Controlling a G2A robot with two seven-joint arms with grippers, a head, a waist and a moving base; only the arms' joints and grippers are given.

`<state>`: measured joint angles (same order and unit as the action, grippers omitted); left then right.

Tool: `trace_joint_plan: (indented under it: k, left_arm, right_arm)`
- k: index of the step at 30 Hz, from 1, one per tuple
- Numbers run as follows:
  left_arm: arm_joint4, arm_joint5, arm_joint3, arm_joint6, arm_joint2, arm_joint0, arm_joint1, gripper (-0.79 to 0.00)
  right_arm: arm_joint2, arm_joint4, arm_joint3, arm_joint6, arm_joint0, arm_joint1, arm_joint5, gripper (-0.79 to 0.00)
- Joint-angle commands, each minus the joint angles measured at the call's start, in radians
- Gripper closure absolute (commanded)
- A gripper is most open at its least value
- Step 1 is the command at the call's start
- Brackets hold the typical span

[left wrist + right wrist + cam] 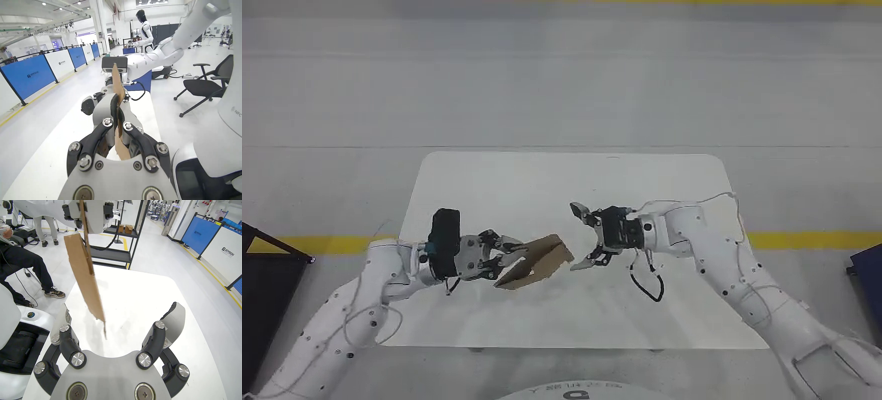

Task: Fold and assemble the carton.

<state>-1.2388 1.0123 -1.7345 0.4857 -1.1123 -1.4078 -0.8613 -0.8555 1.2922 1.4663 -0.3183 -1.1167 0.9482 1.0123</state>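
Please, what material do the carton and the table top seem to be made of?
The carton: plain brown cardboard, matte, with rough fibrous cut edges. The table: white, smooth, slightly glossy, perhaps laminate or painted board; the look leaves it open.

White table [542,180], black office chair [202,87], blue-and-white barriers [24,77], black shelving rack [113,255], yellow floor line [812,240].

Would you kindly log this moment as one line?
left gripper: shut on flat carton | right gripper: open, facing carton, not touching
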Motion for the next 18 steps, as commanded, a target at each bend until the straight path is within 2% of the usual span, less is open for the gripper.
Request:
trace_joint_plan:
  k: [1,3,5,8,12,16,18]
  left_arm:
    - [-0.005,0.0,0.002,0.016,0.017,0.008,0.014,0.0]
    - [-0.006,0.0,0.005,0.029,0.027,0.016,0.024,0.0]
    - [-0.007,0.0,0.006,0.04,0.037,0.024,0.033,0.0]
    - [-0.007,0.0,0.006,0.053,0.049,0.035,0.044,0.0]
    - [-0.008,0.0,-0.002,0.068,0.069,0.045,0.054,0.0]
    - [-0.011,0.0,0.0,0.085,0.093,0.06,0.064,0.0]
    - [-0.012,0.0,0.004,0.09,0.099,0.065,0.067,0.0]
  right_arm:
    - [0.026,-0.001,-0.002,0.007,0.016,0.001,0.0,-0.77]
    - [0.057,0.001,-0.001,0.009,0.031,0.001,0.0,-0.72]
    - [0.09,0.001,-0.002,0.008,0.048,-0.002,0.0,-0.573]
    - [0.147,-0.007,-0.004,-0.009,0.08,-0.008,0.0,-0.4]
    - [0.214,-0.029,-0.02,-0.039,0.126,-0.019,0.0,-0.369]
    - [0.311,-0.053,-0.035,-0.084,0.191,-0.031,0.0,-0.286]
    - [0.364,-0.053,-0.037,-0.113,0.225,-0.037,0.0,-0.108]
